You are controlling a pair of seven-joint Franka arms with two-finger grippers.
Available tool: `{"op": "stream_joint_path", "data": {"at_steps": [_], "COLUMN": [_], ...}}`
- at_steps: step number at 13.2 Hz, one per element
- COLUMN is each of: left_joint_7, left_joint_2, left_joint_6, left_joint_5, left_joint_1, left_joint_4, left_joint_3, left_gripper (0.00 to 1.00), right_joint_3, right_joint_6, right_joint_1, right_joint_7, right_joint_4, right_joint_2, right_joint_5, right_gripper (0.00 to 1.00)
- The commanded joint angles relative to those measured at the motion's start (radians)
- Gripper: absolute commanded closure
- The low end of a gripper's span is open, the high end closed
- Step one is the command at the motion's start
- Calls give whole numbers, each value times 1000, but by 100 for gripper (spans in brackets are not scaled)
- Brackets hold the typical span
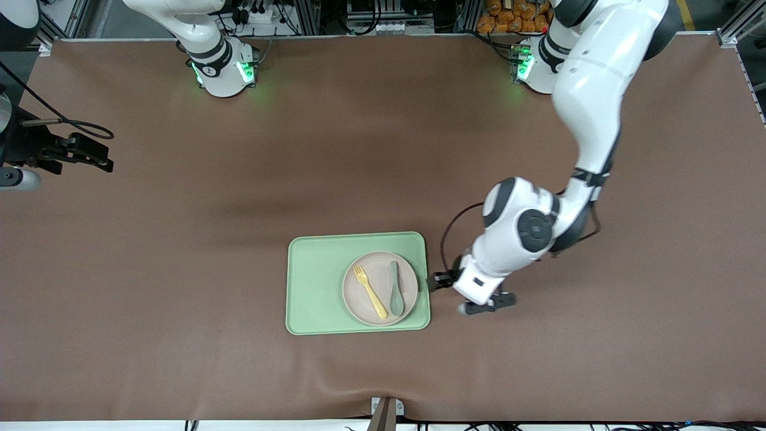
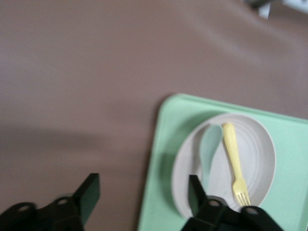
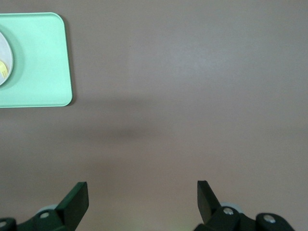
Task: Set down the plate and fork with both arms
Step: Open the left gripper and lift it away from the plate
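1. Nearest the front camera is the tray (image 1: 317, 287), pale green, lying flat on the brown bench (image 1: 179, 239). The plate (image 1: 359, 299) sits in the part of the tray toward the left arm's end of the bench.

2. The fork (image 1: 369, 291) and a green spoon (image 1: 395, 295) lie side by side on the plate. The fork's long axis runs slantwise, tines pointing away from the front camera and handle toward it. The spoon lies between the fork and the left arm's end of the tray.

3. The left gripper (image 2: 142, 199) is moving fast, some way above the bare bench just beside the tray's edge, jaws apart and holding nothing. In the left wrist view one finger (image 2: 195, 192) overlaps the plate's rim, though that blurred picture does not show how high it is above it.

4. So the plate lies just off those jaws toward the tray's middle, and I judge the left arm much the nearer to take it, by the rim.

5. Farthest off, the right gripper (image 3: 142, 199) waits over bare bench at the right arm's end, well apart from the tray (image 3: 33, 60), jaws apart and empty. The fork would be a long reach for it.
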Motion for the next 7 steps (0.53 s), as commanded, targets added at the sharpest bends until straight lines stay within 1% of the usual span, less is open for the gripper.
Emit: {"op": "stream_joint_path", "data": {"at_steps": [1,2,3,5,7], "left_joint_7": [73,131,190,257,334], "left_joint_2": [-181,-233,-279,-385,-488], "left_joint_6": [-201,-302,-394,-525,-576], "left_joint_5": [27,27,25,37,79], "left_joint_1": [98,130,143,190,218], "left_joint_4": [-44,-44,-44,-63,-123], "left_joint_3": [2,0,2,2,3], "left_gripper": [0,0,0,0,0], "right_joint_3": [8,8,10,10,11], "right_joint_6": [15,18,18,19,36], "right_joint_1": [12,13,22,64,98], "right_joint_7": [-5,-6,-3,21,26], "right_joint_4": [1,20,41,102,167], "right_joint_2": [45,70,96,152,215], "right_joint_5": [110,161,169,166,167], "right_gripper": [0,0,0,0,0]}}
